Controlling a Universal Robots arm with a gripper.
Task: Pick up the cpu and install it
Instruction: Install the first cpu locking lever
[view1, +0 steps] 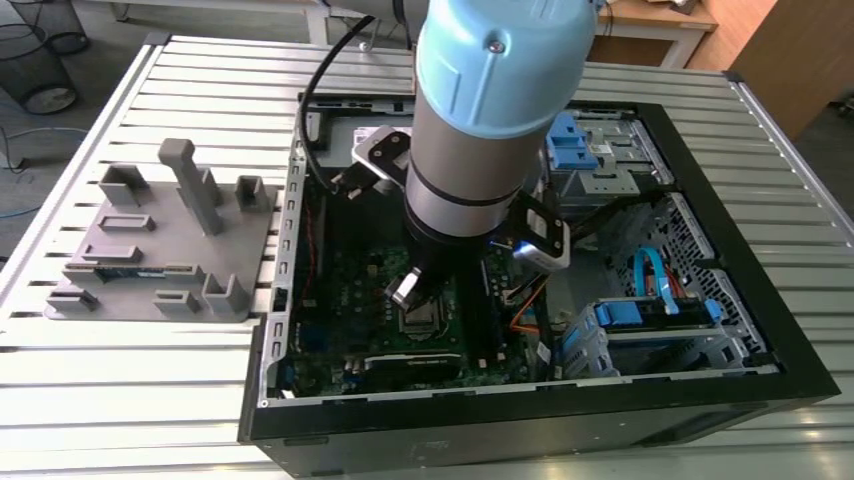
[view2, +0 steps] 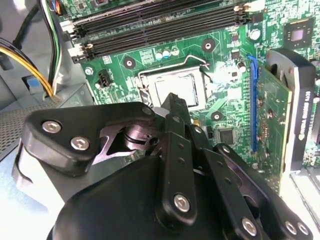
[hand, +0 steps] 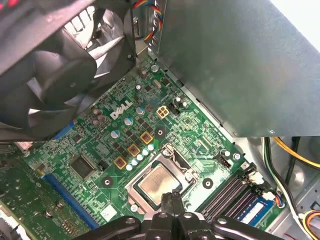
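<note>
cpu (hand: 158, 183) location: flat in the silver socket frame (hand: 187, 174) on the motherboard (hand: 100, 150), metal top up; seen in both wrist views.
gripper (hand: 172, 201): low over the socket, tips above one edge of the chip; contact with it not resolvable. Fingertips pressed together, nothing between them.
Handling (judged): light, stiff, smooth and slippery on top. Underside contacts probably fragile, so no sliding or tilting. Best grasped by two opposite edges of the rim, not the face.
Edges: frame close around all four sides, lever wire (view2: 196, 60) along one; little finger room at the rim.
Open room: memory slots (hand: 227, 192) near one side, upright card (view2: 272, 115) on another, fan (hand: 55, 75) and grey metal wall (hand: 225, 65) bounding the board. Clearest path judged straight up out of the computer case (view1: 534, 405).
grey tray (view1: 147, 250): well apart, at the exterior view's left.
</note>
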